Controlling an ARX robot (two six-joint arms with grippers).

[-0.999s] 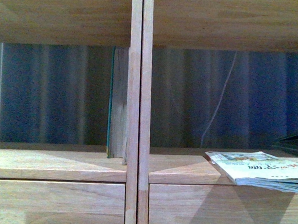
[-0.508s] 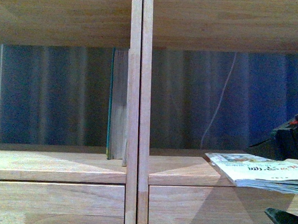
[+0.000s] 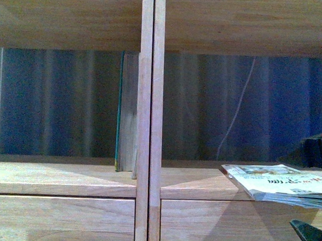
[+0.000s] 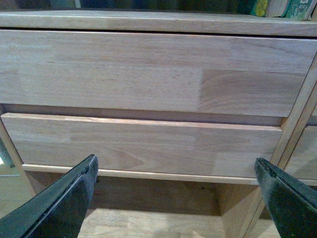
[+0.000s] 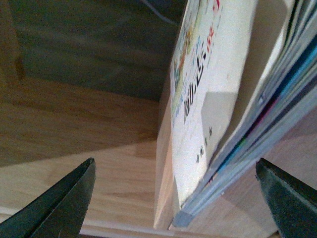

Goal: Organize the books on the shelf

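Note:
A thin softcover book [image 3: 279,183] with a pale illustrated cover lies flat on the floor of the right cubby, its pages hanging over the front edge. In the right wrist view this book [image 5: 208,99] sits between the wide-apart fingers of my open right gripper [image 5: 173,198] without touching them. My right gripper [image 3: 314,193] shows at the far right edge, one finger above the book and one below. A teal-covered book [image 3: 128,112] stands upright against the shelf's double centre divider [image 3: 148,120]. My left gripper [image 4: 176,198] is open and empty in front of the drawer fronts.
Two plain drawer fronts [image 4: 148,74] fill the left wrist view, with a low open recess [image 4: 148,198] beneath them. The left cubby floor [image 3: 50,177] is bare wood. A thin white cable [image 3: 237,108] hangs behind the right cubby.
My right gripper has come in at the right edge, its lower finger now showing below the softcover. In the last half second it drew back slightly to the right. Neither book has moved.

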